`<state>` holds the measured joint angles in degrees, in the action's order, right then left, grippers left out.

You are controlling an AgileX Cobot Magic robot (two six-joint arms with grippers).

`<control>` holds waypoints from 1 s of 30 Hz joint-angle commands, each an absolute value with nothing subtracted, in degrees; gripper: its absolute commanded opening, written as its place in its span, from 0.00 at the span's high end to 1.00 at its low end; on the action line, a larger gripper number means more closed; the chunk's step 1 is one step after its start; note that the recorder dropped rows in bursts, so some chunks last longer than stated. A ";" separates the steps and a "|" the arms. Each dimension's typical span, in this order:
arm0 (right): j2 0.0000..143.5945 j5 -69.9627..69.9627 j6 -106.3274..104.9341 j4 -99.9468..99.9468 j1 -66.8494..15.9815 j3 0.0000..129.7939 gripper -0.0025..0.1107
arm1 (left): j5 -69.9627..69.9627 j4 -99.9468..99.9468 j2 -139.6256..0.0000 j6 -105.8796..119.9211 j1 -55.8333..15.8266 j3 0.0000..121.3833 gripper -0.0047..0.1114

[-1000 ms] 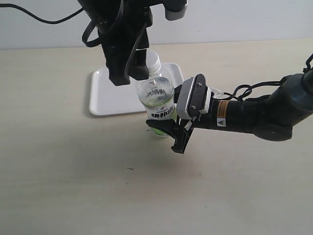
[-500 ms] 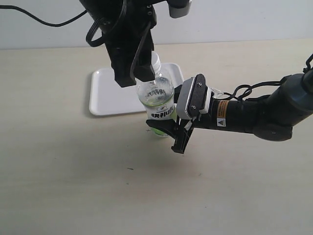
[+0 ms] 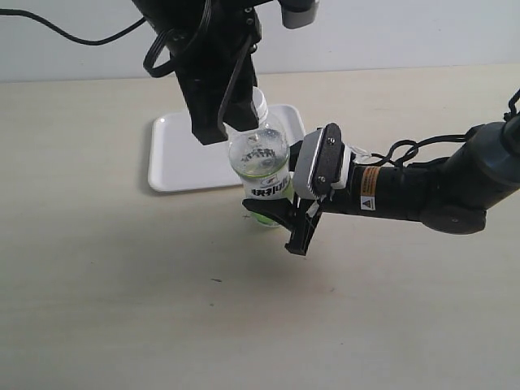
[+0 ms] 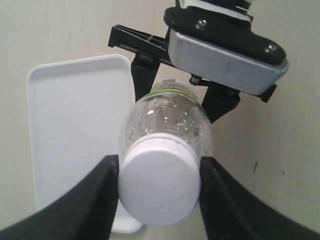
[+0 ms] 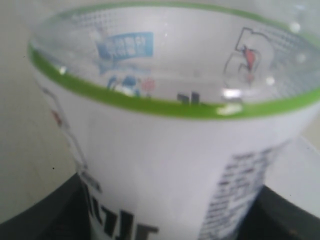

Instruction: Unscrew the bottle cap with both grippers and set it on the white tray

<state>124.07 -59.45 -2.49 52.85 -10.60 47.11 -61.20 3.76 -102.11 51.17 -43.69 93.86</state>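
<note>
The clear bottle (image 3: 262, 162) with its white-and-green label is held tilted above the table, just in front of the white tray (image 3: 183, 158). My right gripper (image 3: 284, 223), with the silver-grey block and yellow sticker, is shut on the bottle's labelled lower body (image 5: 165, 150). From above, my black left gripper (image 3: 231, 126) reaches down over the neck. Its fingers (image 4: 107, 192) sit on both sides of the white bottle cap (image 4: 159, 182), pressing its ribbed side. The cap (image 3: 260, 104) sits on the neck, half hidden by the left arm in the exterior view.
The tray (image 4: 75, 125) lies bare beside the bottle. A black cable (image 3: 73, 34) hangs at the back left above the table. The right arm (image 3: 439, 195) stretches in low from the right. A pale wall (image 3: 406, 32) closes the far edge.
My left gripper has shifted right and a little down, so its fingers now flank the cap. The bottle and the right gripper have stayed still.
</note>
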 commanded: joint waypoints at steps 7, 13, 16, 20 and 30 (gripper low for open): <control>123.93 -55.83 -2.92 52.49 -10.73 47.26 0.98 | -61.12 3.80 -102.01 32.13 -43.92 94.15 0.96; 123.93 -55.83 -2.92 52.49 -10.73 47.26 0.98 | -61.12 4.14 -102.01 16.07 -43.92 94.15 0.96; 123.93 -55.83 -2.92 52.49 -10.73 47.26 0.98 | -61.12 5.24 -102.01 10.82 -43.92 94.15 0.96; 123.93 -55.83 -2.92 52.38 -10.73 47.26 0.98 | -61.12 8.76 -102.01 6.68 -43.92 94.15 0.96; 123.93 -55.41 -2.17 52.75 -10.73 47.26 0.98 | -60.91 9.03 -102.01 7.11 -43.92 94.15 0.96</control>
